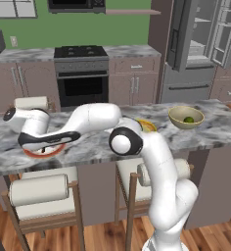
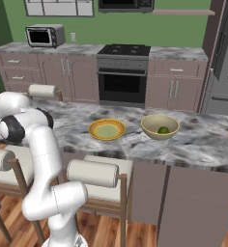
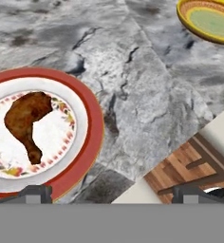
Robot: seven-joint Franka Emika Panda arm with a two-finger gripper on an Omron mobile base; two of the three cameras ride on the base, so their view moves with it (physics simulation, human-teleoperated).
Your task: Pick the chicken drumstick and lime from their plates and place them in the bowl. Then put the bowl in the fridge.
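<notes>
On the marble counter (image 3: 147,95), the chicken drumstick (image 3: 26,121) lies on the white plate with the red rim (image 3: 88,142). Above this plate the gripper (image 3: 111,192) hovers with its fingers spread wide and empty. Further right, the lime (image 2: 163,130) sits inside the bowl (image 2: 152,128), just beside the yellow plate (image 2: 106,129). Behind, the fridge (image 1: 196,49) stands open.

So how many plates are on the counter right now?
2. The red-rimmed plate, holding the chicken drumstick, sits under the arm at the counter's left; the yellow plate, bare, sits beside the bowl.
</notes>
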